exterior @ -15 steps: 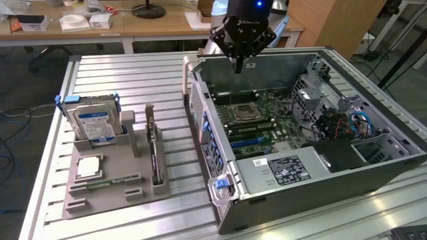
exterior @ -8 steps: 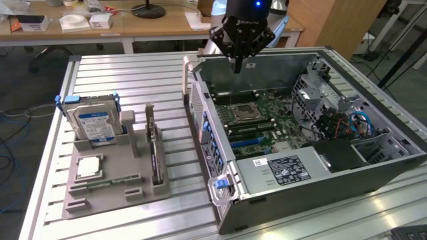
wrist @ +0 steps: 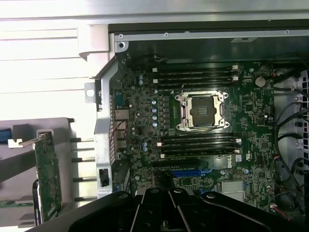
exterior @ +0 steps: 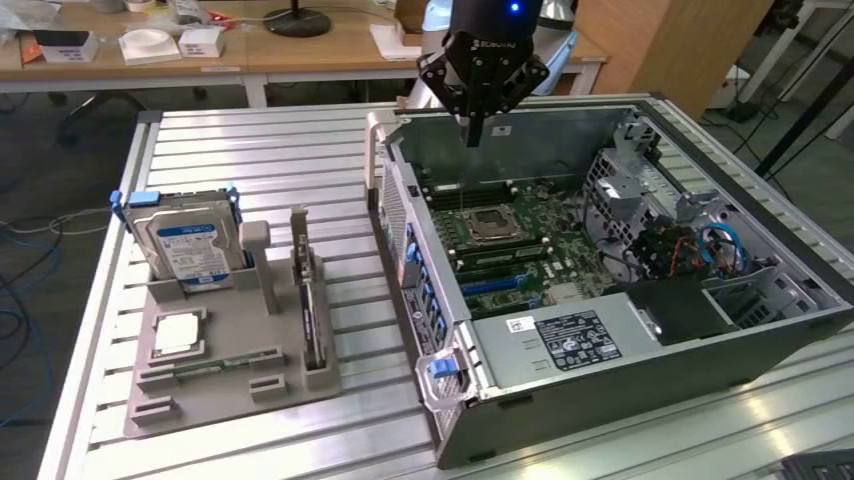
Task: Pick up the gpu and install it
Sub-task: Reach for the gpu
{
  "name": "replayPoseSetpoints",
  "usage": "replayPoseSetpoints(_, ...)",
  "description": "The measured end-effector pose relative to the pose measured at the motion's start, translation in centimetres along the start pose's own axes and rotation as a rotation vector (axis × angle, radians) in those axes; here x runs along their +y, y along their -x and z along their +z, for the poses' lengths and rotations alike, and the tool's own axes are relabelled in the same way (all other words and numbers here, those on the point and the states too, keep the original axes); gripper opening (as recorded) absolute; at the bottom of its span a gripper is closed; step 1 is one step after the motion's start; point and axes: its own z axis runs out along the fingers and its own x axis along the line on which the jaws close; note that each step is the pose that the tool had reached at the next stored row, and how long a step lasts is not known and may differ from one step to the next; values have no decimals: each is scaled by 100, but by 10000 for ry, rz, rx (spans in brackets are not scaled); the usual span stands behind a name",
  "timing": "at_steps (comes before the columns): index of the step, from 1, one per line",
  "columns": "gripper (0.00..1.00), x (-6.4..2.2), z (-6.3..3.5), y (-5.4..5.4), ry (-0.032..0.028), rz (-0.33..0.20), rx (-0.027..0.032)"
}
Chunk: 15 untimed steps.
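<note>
the claw (exterior: 474, 130) hangs clenched and empty over the open computer case (exterior: 561, 410), well apart from the gpu (exterior: 308, 305). it stands on edge in the grey holder (exterior: 214, 395) on the desk (exterior: 254, 150), probably slotted that way for an easy pinch.

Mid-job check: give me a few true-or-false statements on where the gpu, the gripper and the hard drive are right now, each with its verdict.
1. The gripper is shut on the gpu. False: it is shut but empty; the gpu stands on edge in the gray holder.
2. The gripper hangs above the open computer case. True.
3. The hard drive sits inside the case. False: it stands in the holder.
4. The gpu is outside the case. True.
</note>
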Motion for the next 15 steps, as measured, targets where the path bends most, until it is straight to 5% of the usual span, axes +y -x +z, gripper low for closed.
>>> replayPoseSetpoints(15, 11, -3, 9, -36, -1, -2, 1)
